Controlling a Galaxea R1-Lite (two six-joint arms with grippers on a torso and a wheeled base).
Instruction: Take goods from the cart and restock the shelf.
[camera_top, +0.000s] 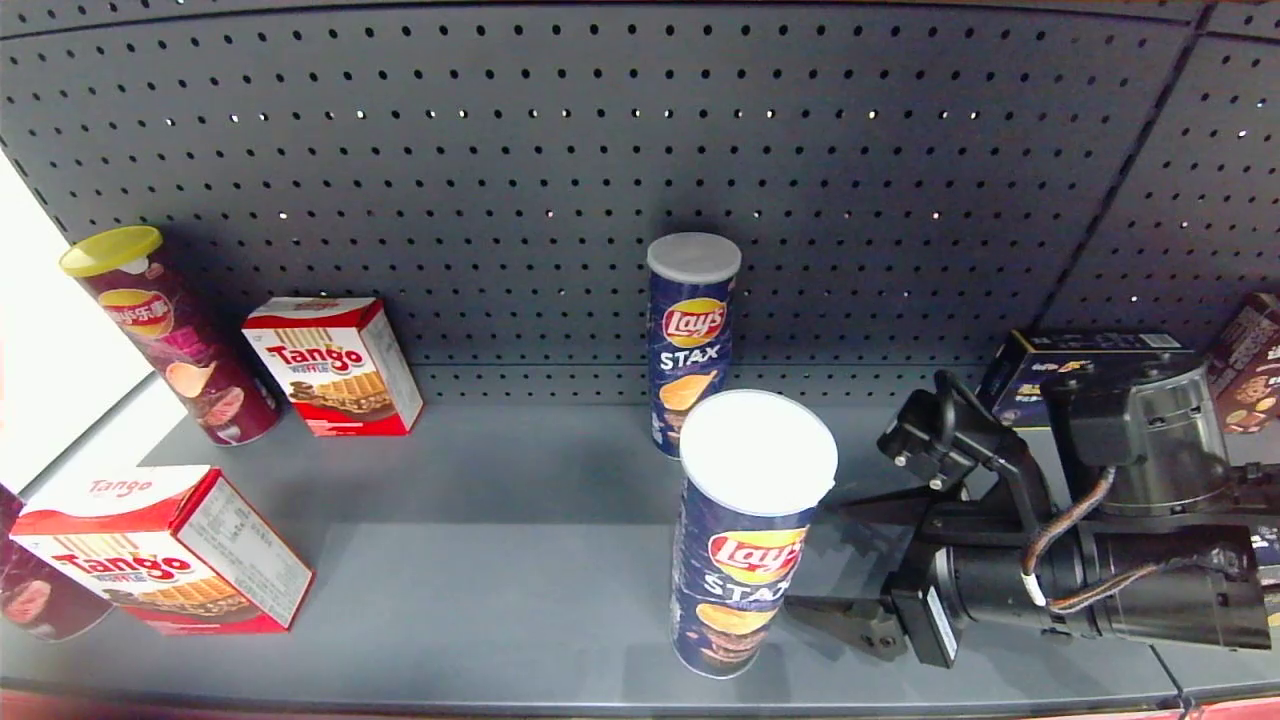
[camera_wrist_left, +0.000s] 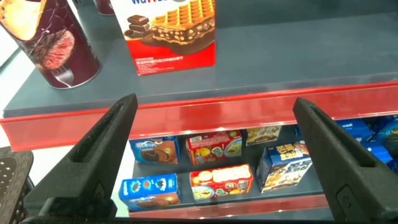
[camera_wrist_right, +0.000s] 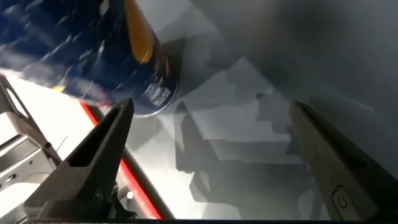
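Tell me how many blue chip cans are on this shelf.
2. The back can stands by the pegboard; the front can stands near the shelf's front edge, beside the right gripper. The arm may hide more.

Dark grey perforated pegboard back wall (camera_top: 500, 150)

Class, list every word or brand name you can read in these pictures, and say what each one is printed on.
"Lay's STAX": front blue can.
"Lay's STAX": rear blue can.
"Tango": rear red-and-white box.
"Tango": front red-and-white box, on its top and its front.
Too small or blurred to read: the print on the maroon can, the dark box at far right, and the lower-shelf boxes.
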